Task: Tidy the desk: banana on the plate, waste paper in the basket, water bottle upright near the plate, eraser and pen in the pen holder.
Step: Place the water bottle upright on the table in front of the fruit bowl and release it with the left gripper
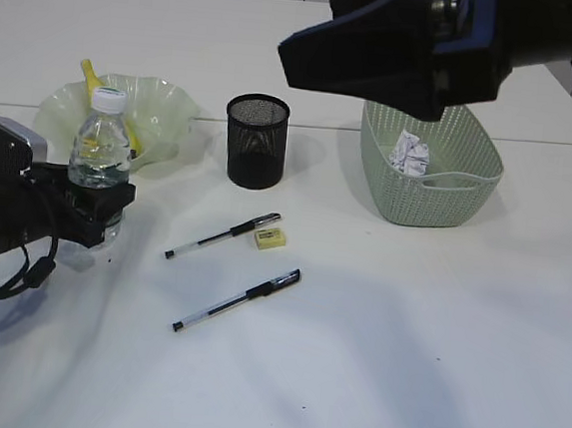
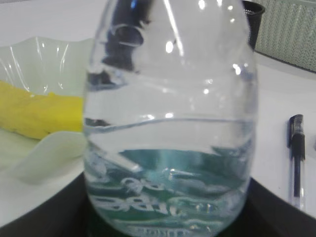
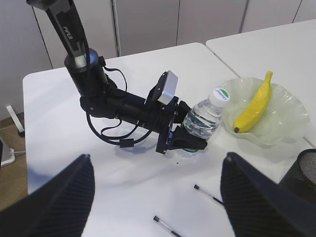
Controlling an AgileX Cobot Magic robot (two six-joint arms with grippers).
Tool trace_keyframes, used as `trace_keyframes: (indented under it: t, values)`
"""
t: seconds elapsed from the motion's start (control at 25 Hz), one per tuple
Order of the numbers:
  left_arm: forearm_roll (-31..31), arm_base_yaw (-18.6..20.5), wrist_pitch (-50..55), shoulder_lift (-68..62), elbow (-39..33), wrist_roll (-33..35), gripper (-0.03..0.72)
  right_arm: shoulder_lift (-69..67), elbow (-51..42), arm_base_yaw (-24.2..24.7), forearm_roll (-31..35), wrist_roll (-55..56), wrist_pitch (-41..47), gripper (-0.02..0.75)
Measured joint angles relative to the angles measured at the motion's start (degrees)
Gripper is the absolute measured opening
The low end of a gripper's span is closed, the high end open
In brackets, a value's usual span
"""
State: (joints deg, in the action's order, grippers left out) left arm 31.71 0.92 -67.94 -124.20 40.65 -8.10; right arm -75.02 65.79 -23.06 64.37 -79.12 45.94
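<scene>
Table (image 1: 433, 367), white, carrying everything. Right arm raised high; its gripper (image 3: 158, 197) spread wide, the two dark fingers (image 3: 57, 197) well apart at the bottom of the right wrist view, nothing between them, looking down across the table at the left arm (image 3: 123, 108). That arm lies low and near level over the table, its upper link printed "PIPER" in white, a grey camera block on the wrist. Left gripper (image 1: 101, 213) closed on the base of the bottle (image 1: 101, 153), a dark jaw on either side of it in the left wrist view. Bottle upright, clear, white cap with a green mark, partly filled with water; raised lettering near its foot too blurred to read. It stands just beside the plate (image 1: 165, 103), a pale green wavy-rimmed dish, touching or not I cannot tell. Banana (image 3: 254, 103) lies in the plate. Basket (image 1: 434, 187), pale green weave, far right, crumpled paper (image 1: 410, 153) inside. Holder (image 1: 255, 141), black mesh, upright between plate and basket. Two pens lie flat on the table in front of the holder: upper pen (image 1: 224, 236) and lower pen (image 1: 238, 299), roughly parallel. Eraser (image 1: 270, 238), yellowish, just beside the upper pen's cap end.
</scene>
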Motion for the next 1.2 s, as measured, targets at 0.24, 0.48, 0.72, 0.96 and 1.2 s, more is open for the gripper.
trace_keyframes:
  t: [0.24,0.48,0.72,0.96,1.2]
  values:
    - [-3.0,0.1,1.0,0.1,-3.3,0.2,0.532,0.0,0.0,0.0,0.0,0.0,0.0,0.588]
    - [-3.2,0.1,1.5,0.1,-3.6,0.2,0.607,0.0,0.0,0.0,0.0,0.1,0.0,0.588]
    - [-2.1,0.1,1.6,2.2,-5.0,0.2,0.613,0.0,0.0,0.0,0.0,0.1,0.0,0.588]
    - [-3.6,0.1,1.8,8.9,-9.2,0.2,0.613,0.0,0.0,0.0,0.0,0.1,-0.1,0.588]
    - [-4.2,0.1,2.1,15.3,-13.2,-3.5,0.612,0.0,0.0,0.0,0.0,0.1,-0.1,0.588]
